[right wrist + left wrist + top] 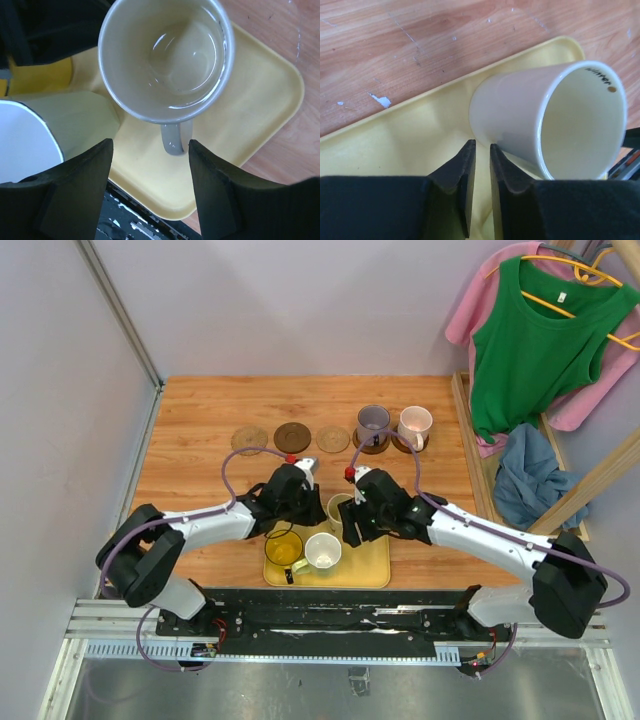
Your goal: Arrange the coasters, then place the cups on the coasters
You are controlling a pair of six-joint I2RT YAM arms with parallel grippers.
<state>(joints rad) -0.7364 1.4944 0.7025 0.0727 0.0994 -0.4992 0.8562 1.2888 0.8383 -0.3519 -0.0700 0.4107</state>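
Left gripper: black fingers parted by a thin slit only, nothing between them, so it is released and grasps nothing. Its tips sit low over the yellow rectangular plastic tray, just beside the base of the pale cream-green ceramic mug. Cannot tell whether the nearer fingertip touches the mug wall.

Right gripper: spread wide, empty, one finger on each side of the mug's handle without touching it. The handle points toward this gripper. The mug stands upright at the far edge of the tray, centre of the top view, between the two grippers.

Left arm reaches in from lower left, right arm from lower right. Their forearms converge on the frame centre, wrists angled down at the tray.

See-through yellow mug and cream-white mug stand side by side on the tray's near half, lower centre.

Upper centre-right of the wooden table: grey-purple mug sits on a dark brown round coaster, pale pink mug on a second dark brown coaster. In a row to their left lie a tan round coaster, a third dark brown coaster and a second tan coaster, no cup on any.
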